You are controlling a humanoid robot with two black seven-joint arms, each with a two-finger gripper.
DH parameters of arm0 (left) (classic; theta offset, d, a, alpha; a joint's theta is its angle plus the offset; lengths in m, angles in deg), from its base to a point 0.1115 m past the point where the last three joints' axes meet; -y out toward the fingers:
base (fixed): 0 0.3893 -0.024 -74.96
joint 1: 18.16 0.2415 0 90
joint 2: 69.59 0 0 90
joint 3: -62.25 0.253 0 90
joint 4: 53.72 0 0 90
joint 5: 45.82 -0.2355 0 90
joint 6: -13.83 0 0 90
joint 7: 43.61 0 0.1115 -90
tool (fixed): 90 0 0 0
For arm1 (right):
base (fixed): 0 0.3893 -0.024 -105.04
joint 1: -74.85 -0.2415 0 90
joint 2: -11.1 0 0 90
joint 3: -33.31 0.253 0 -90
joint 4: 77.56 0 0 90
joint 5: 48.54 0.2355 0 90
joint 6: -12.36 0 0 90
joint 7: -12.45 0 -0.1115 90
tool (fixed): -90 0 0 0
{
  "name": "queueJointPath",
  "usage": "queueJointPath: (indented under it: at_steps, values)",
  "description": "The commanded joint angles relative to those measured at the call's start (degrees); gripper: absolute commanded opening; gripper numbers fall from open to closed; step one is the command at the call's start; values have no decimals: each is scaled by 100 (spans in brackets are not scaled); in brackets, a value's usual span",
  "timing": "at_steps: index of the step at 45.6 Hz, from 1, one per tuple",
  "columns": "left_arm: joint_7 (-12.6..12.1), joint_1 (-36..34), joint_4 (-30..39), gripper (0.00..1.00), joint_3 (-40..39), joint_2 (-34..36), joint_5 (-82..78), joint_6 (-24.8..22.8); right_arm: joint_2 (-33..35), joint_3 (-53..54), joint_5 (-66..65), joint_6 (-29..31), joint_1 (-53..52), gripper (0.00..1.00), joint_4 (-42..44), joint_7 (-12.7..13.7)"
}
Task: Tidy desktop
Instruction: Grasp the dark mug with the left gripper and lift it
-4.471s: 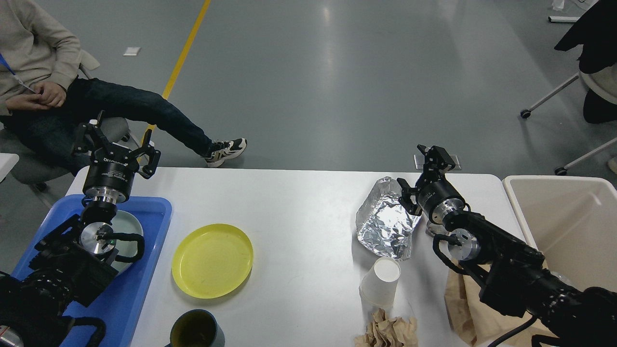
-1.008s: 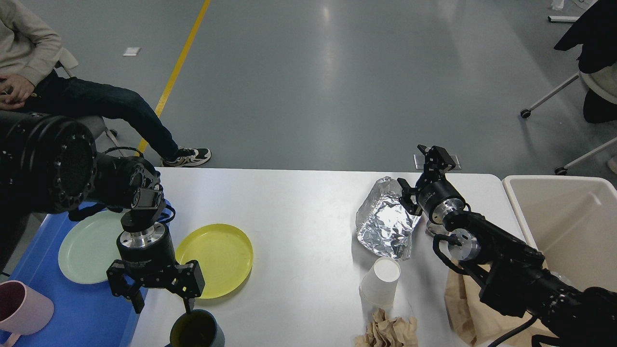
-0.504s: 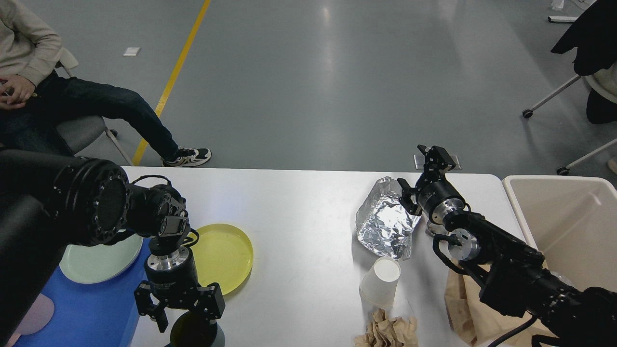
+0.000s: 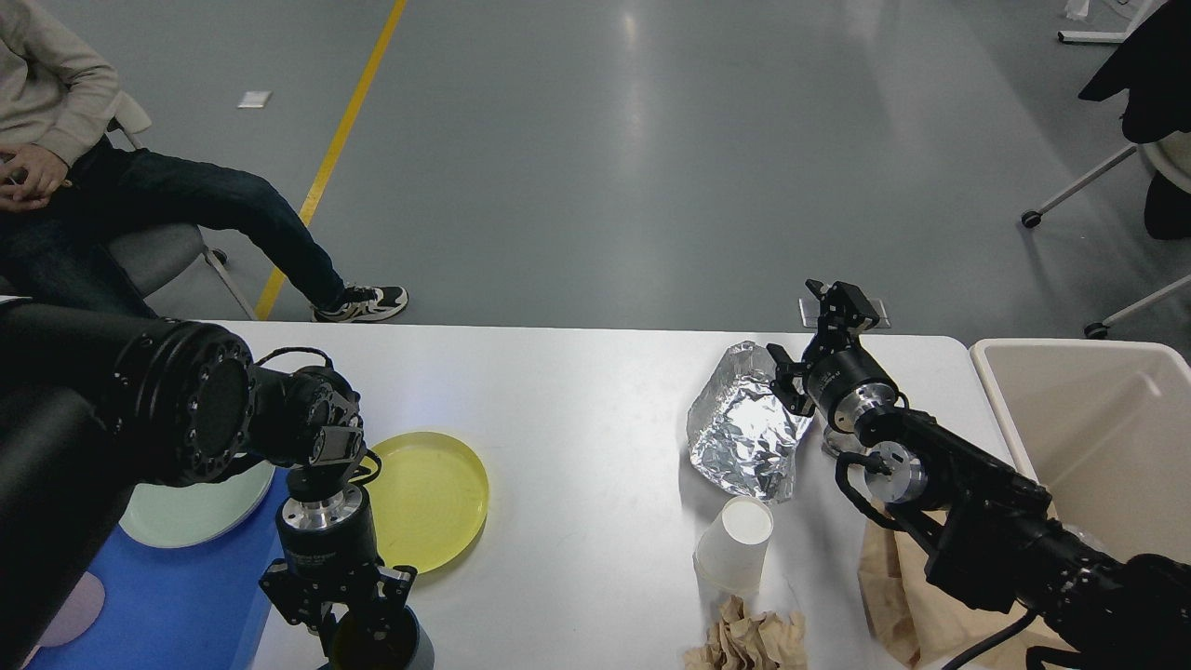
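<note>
The white desktop (image 4: 577, 409) fills the lower part of the head view. My left gripper (image 4: 346, 622) points down at the front edge, its fingers drawn in on the left rim of a dark green cup (image 4: 386, 644), one finger inside the cup. My right gripper (image 4: 808, 328) is open at the back right. It hovers just right of a crumpled ball of silver foil (image 4: 744, 433) and holds nothing.
A yellow plate (image 4: 423, 498) lies beside a blue tray (image 4: 186, 596) holding a pale green plate (image 4: 191, 507) and a pink cup (image 4: 65, 609). A white paper cup (image 4: 735, 544), crumpled brown paper (image 4: 749, 642), a brown bag (image 4: 889, 582) and a beige bin (image 4: 1098, 437) are at right. A seated person (image 4: 56, 140) is at back left.
</note>
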State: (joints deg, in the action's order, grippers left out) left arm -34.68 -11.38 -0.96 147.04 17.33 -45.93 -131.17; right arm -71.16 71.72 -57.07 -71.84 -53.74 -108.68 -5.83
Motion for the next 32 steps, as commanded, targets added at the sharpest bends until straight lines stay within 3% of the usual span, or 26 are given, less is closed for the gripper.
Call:
queueJointPath:
  at_steps: [1, 3, 18, 32]
  values:
    - [-277, 17, -21, 7, -7, 1, 12, 0, 0, 0, 0, 0, 0, 100, 0, 0]
    - [-295, 8, -21, 0, -7, 9, 12, 0, 0, 0, 0, 0, 0, 100, 0, 0]
    - [-286, -220, -29, 0, -428, 229, 73, 0, 0, 0, 0, 0, 0, 100, 0, 0]
    - [-295, -879, -3, 0, -973, 589, 38, 0, 0, 0, 0, 0, 0, 100, 0, 0]
